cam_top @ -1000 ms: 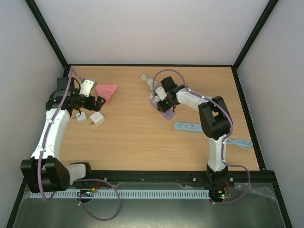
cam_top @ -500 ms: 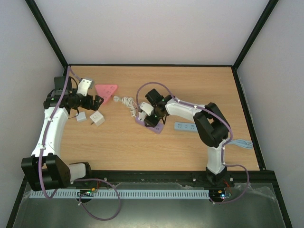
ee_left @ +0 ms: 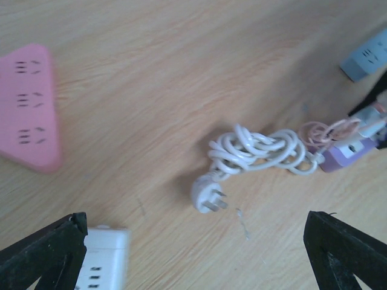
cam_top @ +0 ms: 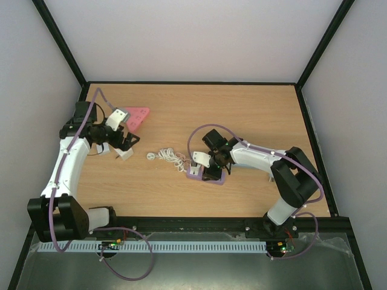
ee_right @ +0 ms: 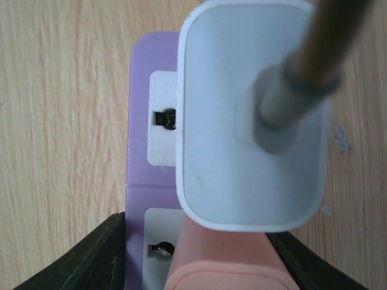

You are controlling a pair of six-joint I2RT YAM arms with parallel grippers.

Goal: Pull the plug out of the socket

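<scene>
The right tool [ee_right: 199, 260] clamps the purple power strip [ee_right: 138, 109]. The left tool [ee_left: 195, 220], wide apart, should pull the white plug [ee_right: 242, 151] straight out.

Wooden table [cam_top: 242, 115] — pink power strip [cam_top: 138, 115], white adapter [cam_top: 124, 154], coiled white cable [cam_top: 168, 156], purple socket strip [cam_top: 195, 176].

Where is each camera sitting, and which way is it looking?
Top camera: above and behind, looking down at the table; left arm and right arm show whole.
Left wrist camera: on the left gripper, looking down at the white cord; its open fingers show.
Right wrist camera: on the right gripper, looking straight down at the purple socket strip; its fingers show.
All three show the purple socket strip.
</scene>
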